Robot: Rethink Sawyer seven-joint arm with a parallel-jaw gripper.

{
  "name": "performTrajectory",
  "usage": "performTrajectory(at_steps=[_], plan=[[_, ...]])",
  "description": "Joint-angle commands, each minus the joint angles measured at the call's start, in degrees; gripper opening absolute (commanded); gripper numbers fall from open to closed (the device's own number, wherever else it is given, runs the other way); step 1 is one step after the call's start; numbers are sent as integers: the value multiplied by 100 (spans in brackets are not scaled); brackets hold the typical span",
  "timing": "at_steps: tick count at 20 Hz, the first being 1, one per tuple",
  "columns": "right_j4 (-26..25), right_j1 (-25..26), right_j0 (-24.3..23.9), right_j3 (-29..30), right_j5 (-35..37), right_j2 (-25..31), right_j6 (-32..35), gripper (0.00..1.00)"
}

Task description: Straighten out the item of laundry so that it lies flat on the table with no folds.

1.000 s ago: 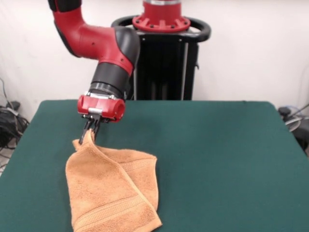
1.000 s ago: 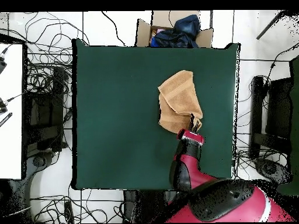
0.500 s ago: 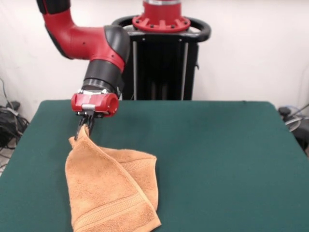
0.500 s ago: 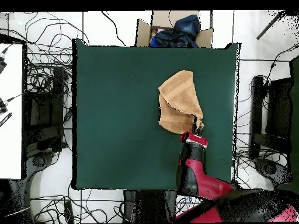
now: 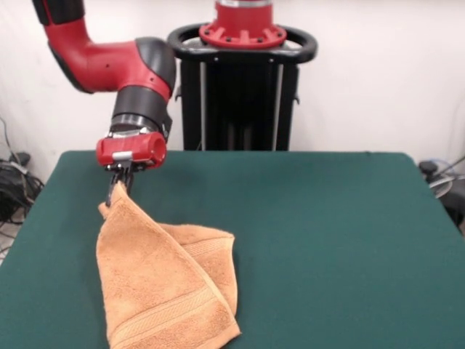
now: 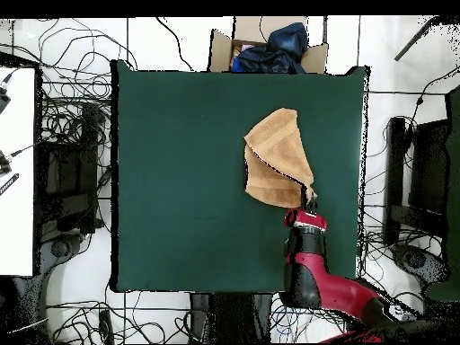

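A peach-tan terry towel lies folded over itself on the left part of the dark green table. One corner is lifted off the surface and stretched toward the upper left. My gripper is shut on that raised corner, hanging below the red wrist. From above, the towel forms a pointed, triangular shape with a second layer showing at its left. There the gripper pinches the tip nearest the robot, close to the table's right edge. A woven border band crosses the towel's near end.
An open cardboard box holding dark blue cloth stands beyond the table's far edge in the overhead view. Cables cover the floor on both sides. The green top stretches wide to the towel's left in that view.
The gripper has moved with the towel corner toward the table's side edge and a little higher. The upper layer has been pulled taut and longer; the lower layer stayed put.
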Motion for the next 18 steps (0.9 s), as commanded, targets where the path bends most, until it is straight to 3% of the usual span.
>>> performTrajectory(at_steps=[1,10,18], plan=[[-829,134,-416,-995,1215,1186,2346,0],[-1831,231,-968,-1376,1899,1969,2987,0],[-2709,153,-1132,-1666,2111,2274,3627,0]])
